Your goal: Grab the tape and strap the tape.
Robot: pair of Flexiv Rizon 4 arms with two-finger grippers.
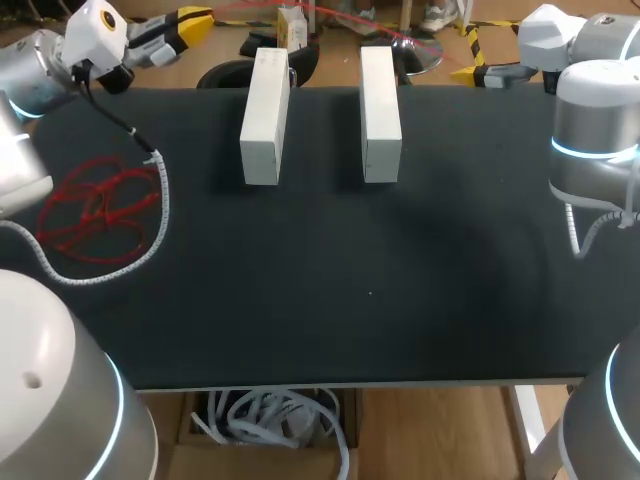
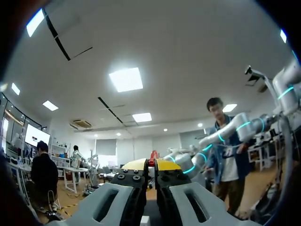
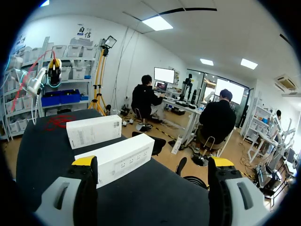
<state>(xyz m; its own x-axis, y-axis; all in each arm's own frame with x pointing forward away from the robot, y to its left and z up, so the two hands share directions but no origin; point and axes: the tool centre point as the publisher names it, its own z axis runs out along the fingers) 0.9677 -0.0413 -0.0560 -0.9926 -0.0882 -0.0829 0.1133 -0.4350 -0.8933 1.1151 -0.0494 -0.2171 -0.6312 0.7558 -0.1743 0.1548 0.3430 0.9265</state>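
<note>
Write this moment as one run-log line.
left gripper: shut, holding red tape | right gripper: open, empty | red tape: tangled on table, part held by left gripper

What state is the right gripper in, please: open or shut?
Open. In its wrist view the right gripper has its yellow tips far apart, with nothing held between them; the nearer white box lies ahead of it.

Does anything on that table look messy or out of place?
Yes: the red tape lies in a loose tangle near the table's left edge, partly ringed by a white coiled cable. The two white boxes lie tidily.
</note>
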